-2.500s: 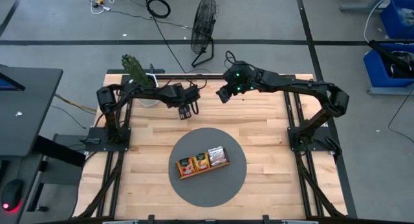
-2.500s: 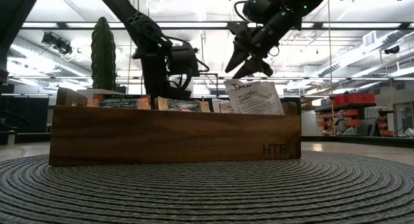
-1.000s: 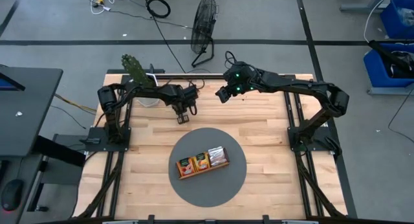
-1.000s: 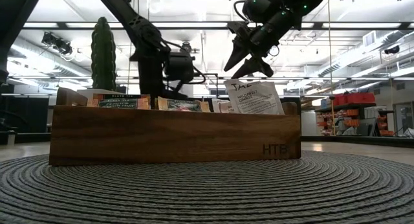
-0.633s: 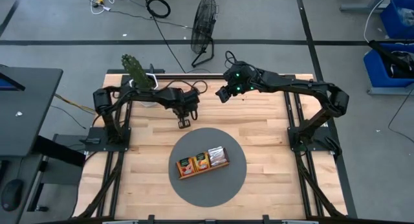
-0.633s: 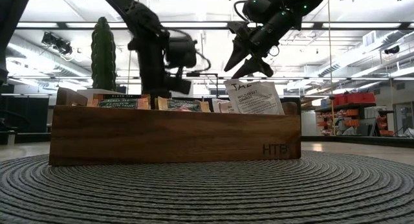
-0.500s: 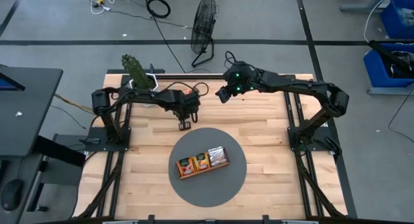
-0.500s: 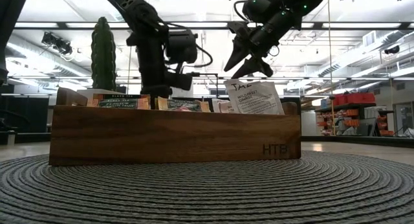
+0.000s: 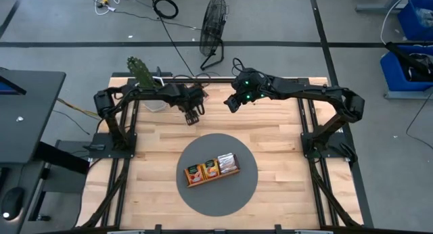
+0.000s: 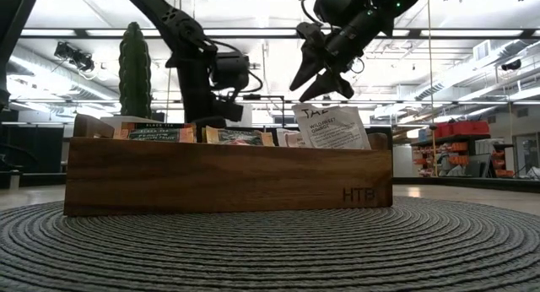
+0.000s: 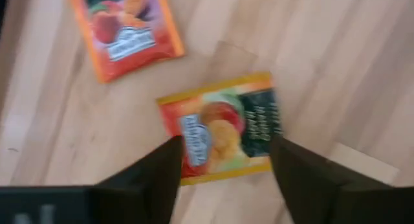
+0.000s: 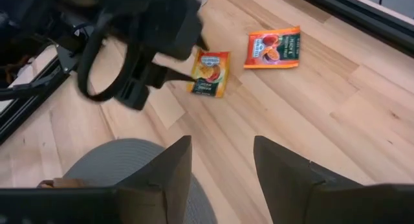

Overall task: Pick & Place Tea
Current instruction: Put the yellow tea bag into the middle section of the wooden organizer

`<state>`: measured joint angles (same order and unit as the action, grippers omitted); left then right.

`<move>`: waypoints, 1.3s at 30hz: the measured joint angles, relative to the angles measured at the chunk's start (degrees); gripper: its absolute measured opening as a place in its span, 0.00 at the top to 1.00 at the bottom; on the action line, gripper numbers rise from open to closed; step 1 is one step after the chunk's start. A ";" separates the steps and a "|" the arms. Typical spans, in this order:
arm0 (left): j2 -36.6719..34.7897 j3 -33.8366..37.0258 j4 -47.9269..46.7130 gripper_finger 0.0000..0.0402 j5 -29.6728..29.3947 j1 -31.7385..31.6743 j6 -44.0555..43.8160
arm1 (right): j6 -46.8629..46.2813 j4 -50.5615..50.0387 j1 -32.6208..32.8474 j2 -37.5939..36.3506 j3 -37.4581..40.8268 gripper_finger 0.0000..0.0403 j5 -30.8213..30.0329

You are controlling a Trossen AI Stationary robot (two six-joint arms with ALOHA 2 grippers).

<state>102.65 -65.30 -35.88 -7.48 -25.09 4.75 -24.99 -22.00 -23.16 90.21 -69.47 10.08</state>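
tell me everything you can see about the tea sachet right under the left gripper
The sachet is a flat, roughly square packet with a yellow-orange border, fruit artwork, a small white label and a dark panel with pale lettering along one side. It looks like glossy paper or foil. It lies flat on the bare wooden table, apart from a redder sachet nearby. The left gripper hangs open above it, its fingers straddling it in that view, and nothing visibly touches it.

We see a pale wooden table (image 9: 277, 146) carrying a round grey mat (image 9: 196, 200), a potted cactus (image 9: 141, 73) at its far left corner, and two loose tea sachets (image 12: 208, 72)
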 joint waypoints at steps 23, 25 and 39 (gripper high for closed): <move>2.97 -0.11 1.44 0.31 5.15 -4.93 0.62 | 1.51 -1.25 0.15 0.00 -0.02 0.57 -0.06; 4.02 -0.06 0.95 0.31 3.76 -4.35 0.28 | 1.51 -1.25 0.15 0.01 -0.02 0.57 -0.06; 5.88 -0.28 -1.21 0.44 5.03 -3.99 -0.85 | 1.73 -1.30 0.15 0.02 -0.02 0.57 -0.14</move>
<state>108.53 -65.58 -37.09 -2.46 -29.08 3.90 -23.27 -23.30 -23.00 90.24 -69.49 9.93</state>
